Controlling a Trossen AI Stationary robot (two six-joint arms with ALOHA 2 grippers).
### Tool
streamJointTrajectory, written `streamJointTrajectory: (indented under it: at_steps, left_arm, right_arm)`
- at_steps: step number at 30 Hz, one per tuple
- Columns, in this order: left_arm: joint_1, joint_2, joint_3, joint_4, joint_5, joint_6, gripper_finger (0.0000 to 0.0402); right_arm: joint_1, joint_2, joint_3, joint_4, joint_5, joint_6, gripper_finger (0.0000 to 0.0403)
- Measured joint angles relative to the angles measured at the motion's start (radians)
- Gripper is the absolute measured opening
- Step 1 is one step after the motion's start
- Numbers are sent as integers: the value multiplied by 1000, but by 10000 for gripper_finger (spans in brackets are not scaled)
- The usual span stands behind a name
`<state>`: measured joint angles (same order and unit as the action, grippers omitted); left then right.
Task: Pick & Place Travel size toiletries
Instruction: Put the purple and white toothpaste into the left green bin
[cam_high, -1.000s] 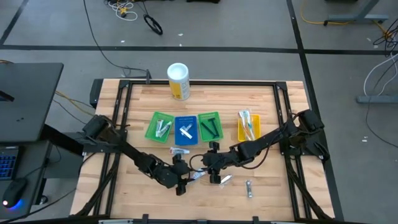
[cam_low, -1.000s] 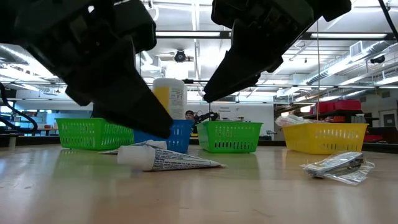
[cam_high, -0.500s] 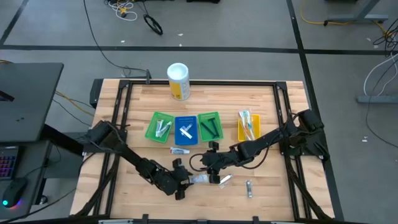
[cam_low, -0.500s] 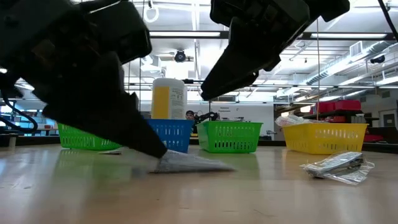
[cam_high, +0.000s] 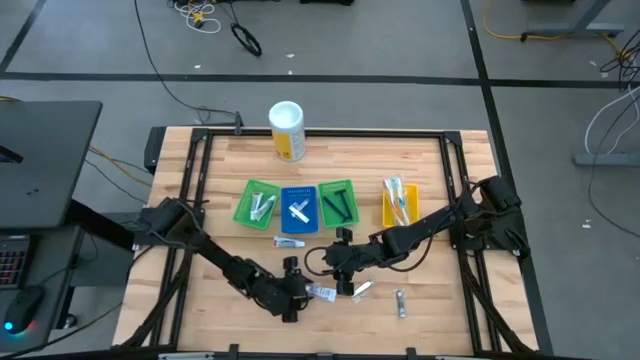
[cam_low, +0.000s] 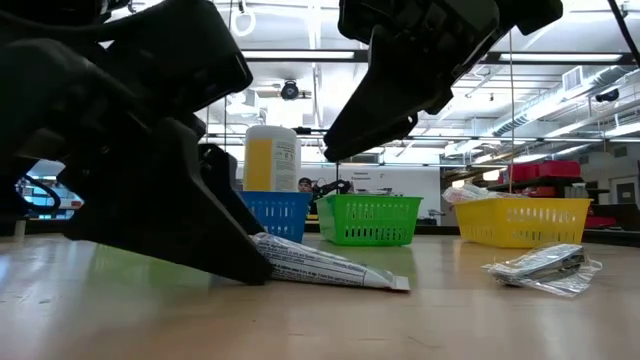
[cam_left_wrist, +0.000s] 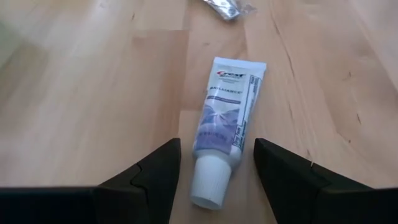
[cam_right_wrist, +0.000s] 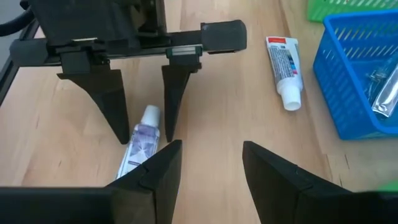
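Left pincer (cam_left_wrist: 214, 171) half open, fingers straddling white tube (cam_left_wrist: 222, 124) flat on worktop (cam_left_wrist: 87, 106), not gripping. Right pincer (cam_right_wrist: 210, 163) open, empty, near tube.

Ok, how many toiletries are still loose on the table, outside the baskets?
4. One tube lies just before the blue basket; a purple tube between the open left gripper's fingers; a wrapped item below the right gripper; another farther right. The arms may hide more.
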<state>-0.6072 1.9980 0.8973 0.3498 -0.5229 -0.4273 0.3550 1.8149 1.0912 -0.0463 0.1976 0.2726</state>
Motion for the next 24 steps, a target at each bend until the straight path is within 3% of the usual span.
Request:
streamJointTrajectory:
  at_steps: [6,18,24]
  left_arm:
    - [1,0,-1,7,47,33,203]
    - [1,1,-1,13,69,28,123]
    - [0,-15,-2,-7,74,18,123]
  right_arm:
    - [0,0,0,-2,0,0,179]
    - [0,0,0,-2,-4,0,179]
    - [0,0,0,-2,-26,1,179]
